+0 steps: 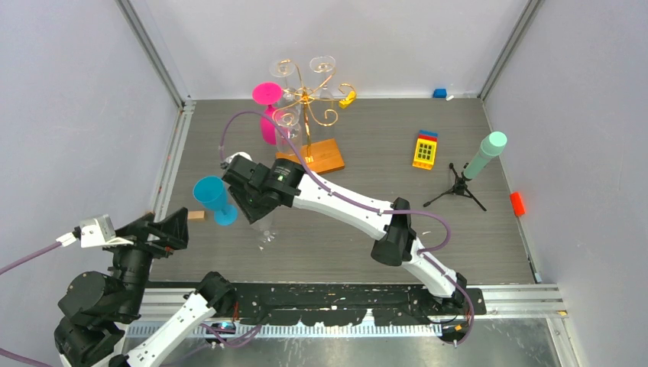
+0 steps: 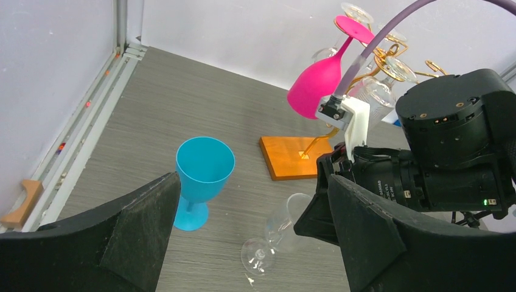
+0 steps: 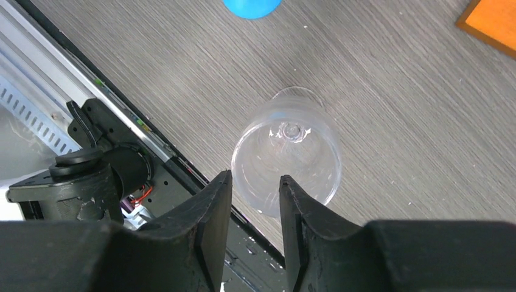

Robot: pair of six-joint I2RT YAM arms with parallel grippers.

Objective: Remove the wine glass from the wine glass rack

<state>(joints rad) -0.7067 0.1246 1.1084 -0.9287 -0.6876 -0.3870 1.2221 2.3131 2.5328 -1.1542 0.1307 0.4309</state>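
The wine glass rack, gold wire on an orange-brown base, stands at the back centre. A pink glass and clear glasses hang on it. It also shows in the left wrist view. A clear wine glass stands upright on the table, its foot down. My right gripper is over it. In the right wrist view the glass sits just beyond the gripper, whose jaws stand a little apart. My left gripper is wide open and empty, at the near left.
A blue goblet stands upright left of the clear glass. A small wooden block lies by it. At the right are a black tripod with a mint cylinder, a yellow toy block and a red piece.
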